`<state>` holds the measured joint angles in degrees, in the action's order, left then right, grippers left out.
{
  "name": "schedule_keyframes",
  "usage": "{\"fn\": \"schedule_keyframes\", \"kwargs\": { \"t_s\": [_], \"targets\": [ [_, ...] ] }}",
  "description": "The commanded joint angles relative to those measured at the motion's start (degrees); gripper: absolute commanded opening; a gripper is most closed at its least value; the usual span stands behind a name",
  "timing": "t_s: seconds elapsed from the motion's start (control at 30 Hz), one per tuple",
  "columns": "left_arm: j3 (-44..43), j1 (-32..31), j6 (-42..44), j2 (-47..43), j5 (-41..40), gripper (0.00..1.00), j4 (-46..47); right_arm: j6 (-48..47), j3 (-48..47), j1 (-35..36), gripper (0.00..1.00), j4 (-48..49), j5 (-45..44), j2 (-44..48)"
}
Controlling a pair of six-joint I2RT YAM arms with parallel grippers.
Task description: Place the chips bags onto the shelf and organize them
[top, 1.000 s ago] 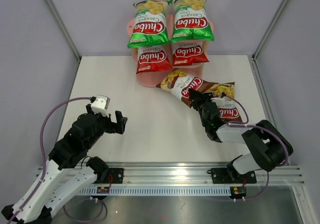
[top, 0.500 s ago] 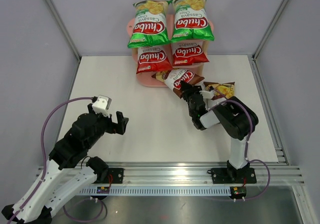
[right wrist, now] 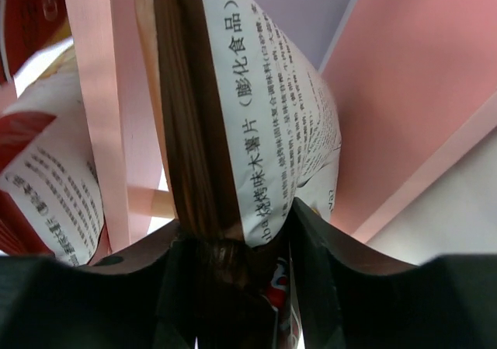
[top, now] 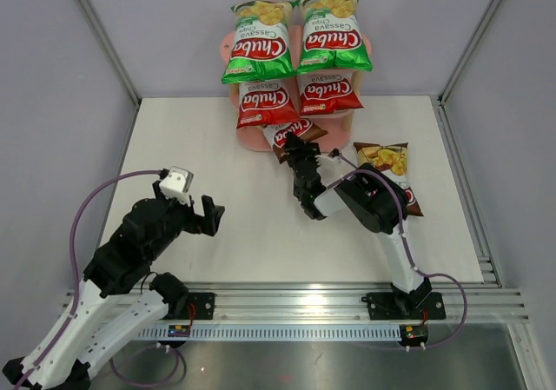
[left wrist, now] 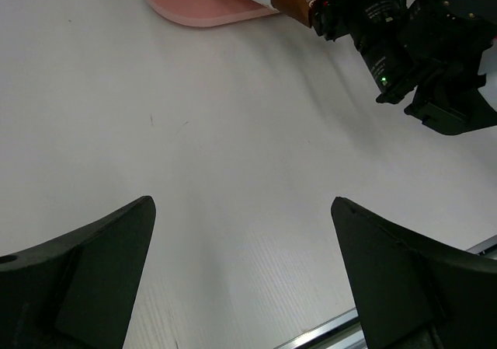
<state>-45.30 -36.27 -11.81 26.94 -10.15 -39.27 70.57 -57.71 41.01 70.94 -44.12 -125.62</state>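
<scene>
Left gripper [left wrist: 241, 203] agape, right gripper [right wrist: 233, 236] clamped.

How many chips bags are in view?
6: two green bags on the shelf's top board, two red bags below, one brown bag in the right gripper at the bottom board, another on the table.

Held brown bag [top: 292, 135] seemingly mostly hidden under red bags [top: 268, 103], left end effector [left wrist: 241, 205] fully in view

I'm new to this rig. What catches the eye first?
A pink three-tier shelf at the white table's far edge carries two glossy green chip bags on top, two red bags below. The right gripper holds a dark brown chip bag at the bottom tier; another brown bag lies right of it.
</scene>
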Motion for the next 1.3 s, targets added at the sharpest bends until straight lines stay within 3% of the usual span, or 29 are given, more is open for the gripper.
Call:
{"fn": "schedule_keyframes", "kwargs": {
  "t_s": [0.0,0.1,0.23,0.67,1.27],
  "targets": [
    [0.5,0.1,1.0,-0.7,1.6,0.99,2.7,0.6,-6.3,2.1,0.53,0.6,-6.2,-2.6],
    [0.5,0.1,1.1,-1.0,1.9,0.99,2.8,1.2,-9.8,3.6,0.60,-1.8,-6.6,-4.6],
    [0.7,0.1,1.1,-1.6,2.3,0.99,2.9,1.9,-11.4,5.6,0.62,-4.1,-7.6,-6.1],
    [0.8,0.1,1.3,-2.6,4.1,0.99,3.1,9.7,-12.2,8.6,0.51,-10.4,-7.1,-8.9],
    [0.9,0.0,1.3,-3.2,3.1,0.99,3.1,10.6,-27.4,5.7,0.45,-18.8,-3.7,-15.6]
  ]
}}
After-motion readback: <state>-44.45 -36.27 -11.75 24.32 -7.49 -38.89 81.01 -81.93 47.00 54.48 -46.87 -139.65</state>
